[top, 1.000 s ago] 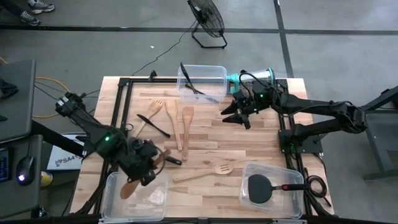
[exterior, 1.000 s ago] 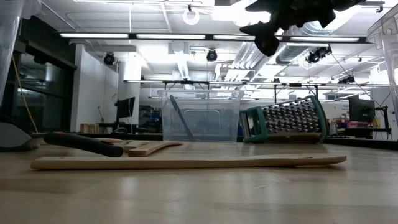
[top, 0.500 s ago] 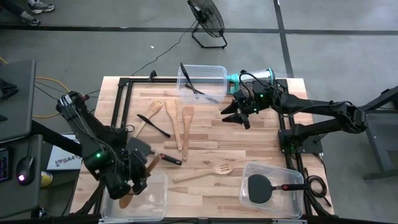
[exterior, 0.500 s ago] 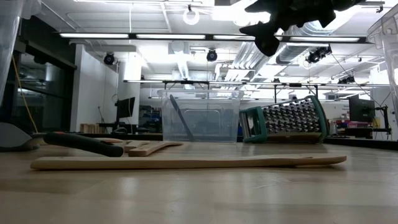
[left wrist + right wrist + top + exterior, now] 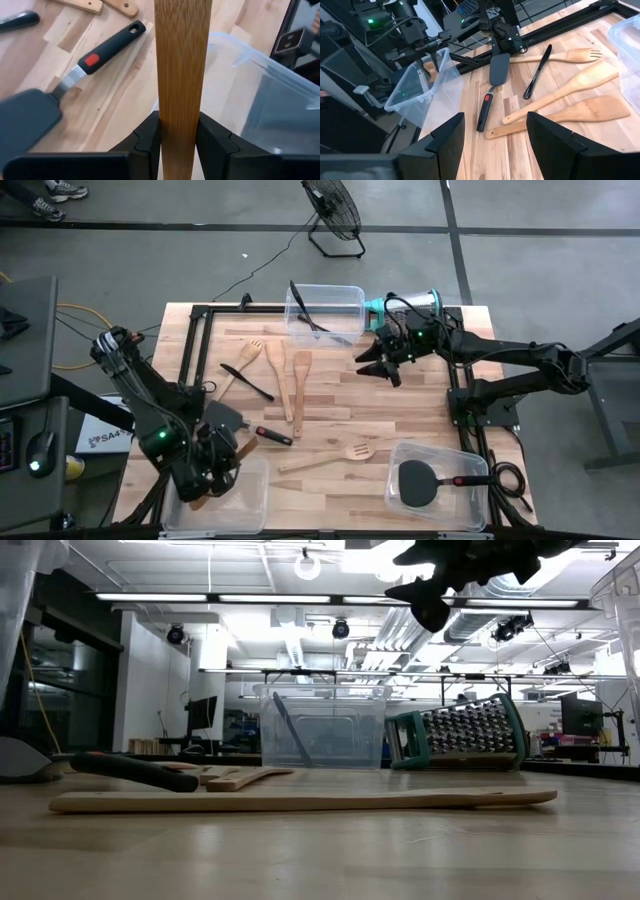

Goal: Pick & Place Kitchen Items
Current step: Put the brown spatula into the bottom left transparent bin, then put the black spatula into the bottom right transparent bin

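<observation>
My left gripper point(image 5: 213, 465) is shut on a pale wooden utensil point(image 5: 181, 60) at the far rim of the near-left clear bin point(image 5: 245, 502); the arm hides most of the utensil in the high view. My right gripper point(image 5: 380, 368) hangs open and empty above the table's far right, and shows in its wrist view point(image 5: 495, 145) and the low view point(image 5: 440, 585). On the table lie a wooden fork point(image 5: 245, 358), two wooden spatulas point(image 5: 275, 365), a thin black tool point(image 5: 247, 382), a black spatula with a red-black handle point(image 5: 265, 435) and a slotted wooden spatula point(image 5: 330, 457). My left gripper pinches the wooden utensil's flat handle by its two narrow edges point(image 5: 161, 125), one finger point(image 5: 145, 142) on each side, its broad face up. The fingers slant down from above toward the bin. The handle runs on past the fingertips, above the bin's rim point(image 5: 240, 55). One end of the utensil shows beyond the bin's far rim, and a bit of the other over the bin.
A far clear bin point(image 5: 325, 310) holds a black tool. The near-right bin point(image 5: 470, 505) holds a black spatula point(image 5: 420, 480). A steel grater with teal rim point(image 5: 415, 305) lies at the far right. A black frame point(image 5: 195, 350) runs along the table's edges.
My left gripper has carried the wooden utensil toward the table's near-left corner, over the near-left bin, staying shut on it. The utensil's wide end, seen over the bin a second ago, is now mostly hidden under the arm. The right arm has kept still.
</observation>
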Motion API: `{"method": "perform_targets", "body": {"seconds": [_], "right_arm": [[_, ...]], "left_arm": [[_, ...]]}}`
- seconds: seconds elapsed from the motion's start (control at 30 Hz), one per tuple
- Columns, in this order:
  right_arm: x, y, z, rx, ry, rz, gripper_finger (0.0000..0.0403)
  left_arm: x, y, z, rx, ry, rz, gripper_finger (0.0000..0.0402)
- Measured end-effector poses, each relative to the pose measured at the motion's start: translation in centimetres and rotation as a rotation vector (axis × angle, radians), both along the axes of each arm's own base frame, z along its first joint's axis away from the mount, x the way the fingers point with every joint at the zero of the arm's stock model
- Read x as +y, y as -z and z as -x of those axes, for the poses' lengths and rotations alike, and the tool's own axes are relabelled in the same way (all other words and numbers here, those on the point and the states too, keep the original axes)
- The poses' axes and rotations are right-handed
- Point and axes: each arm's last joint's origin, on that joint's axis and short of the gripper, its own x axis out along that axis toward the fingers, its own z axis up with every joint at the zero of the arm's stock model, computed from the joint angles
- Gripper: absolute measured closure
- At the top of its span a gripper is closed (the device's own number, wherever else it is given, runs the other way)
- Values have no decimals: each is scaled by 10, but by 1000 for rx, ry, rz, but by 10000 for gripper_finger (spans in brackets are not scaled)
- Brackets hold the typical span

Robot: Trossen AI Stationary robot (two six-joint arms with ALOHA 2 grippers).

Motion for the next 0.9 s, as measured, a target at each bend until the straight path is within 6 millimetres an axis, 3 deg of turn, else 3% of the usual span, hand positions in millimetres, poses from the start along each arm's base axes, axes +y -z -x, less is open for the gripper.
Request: {"method": "perform_targets", "body": {"seconds": [0.13, 0.33, 0.43, 0.67, 0.9], "right_arm": [[0, 2, 1, 19, 2, -6, 198], [0, 2, 1, 25, 2, -8, 198], [0, 2, 1, 25, 2, -8, 198], [0, 3, 1, 27, 2, -8, 198], [0, 4, 1, 38, 2, -12, 198]], "left_arm": [[0, 1, 0, 8, 56, -29, 310], [1, 1, 1, 18, 59, -36, 224], [0, 1, 1, 17, 56, -32, 203], [-1, -3, 0, 8, 38, -3, 204], [-5, -27, -3, -51, 5, 76, 223]]}}
